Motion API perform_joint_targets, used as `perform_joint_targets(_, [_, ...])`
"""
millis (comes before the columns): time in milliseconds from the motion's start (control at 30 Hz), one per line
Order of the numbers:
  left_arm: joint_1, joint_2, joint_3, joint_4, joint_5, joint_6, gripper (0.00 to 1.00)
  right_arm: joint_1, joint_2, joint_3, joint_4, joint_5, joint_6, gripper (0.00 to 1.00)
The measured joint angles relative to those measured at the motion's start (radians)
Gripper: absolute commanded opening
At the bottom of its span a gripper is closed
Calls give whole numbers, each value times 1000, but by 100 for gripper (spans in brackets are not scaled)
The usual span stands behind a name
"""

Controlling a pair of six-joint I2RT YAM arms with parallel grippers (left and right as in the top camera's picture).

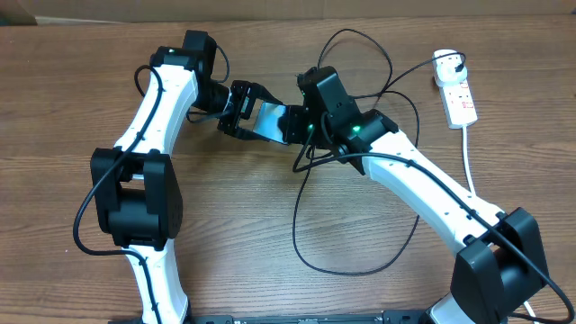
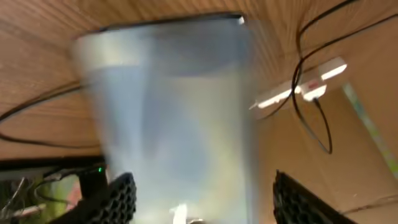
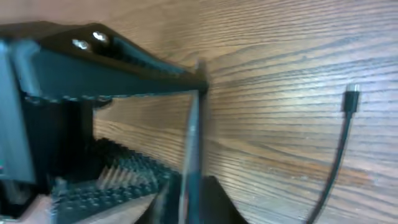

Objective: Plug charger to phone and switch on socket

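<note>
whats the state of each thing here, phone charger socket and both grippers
phone: screen lit, nothing plugged in, held between the two grippers
charger: connector tip loose over the table, not in the phone
socket: one plug in its far end, switch position too small to read
left gripper: fingers either side of the phone, grip unclear
right gripper: shut on the phone's edge

black charger [image 3: 351, 102], white socket [image 1: 459, 94] — wood-grain table [image 1: 234, 225]
</note>
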Motion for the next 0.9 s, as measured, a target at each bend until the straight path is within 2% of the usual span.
perform_joint_targets(600, [8,0,11,11,-27,3,5,4,17,0,-6,-18,-9,4])
perform_joint_targets(800, [40,0,11,31,-95,69,4,-75,15,0,16,-59,-10,4])
perform_joint_targets(900, [62,0,11,92,-107,157,28,-148,10,0,13,-95,-10,4])
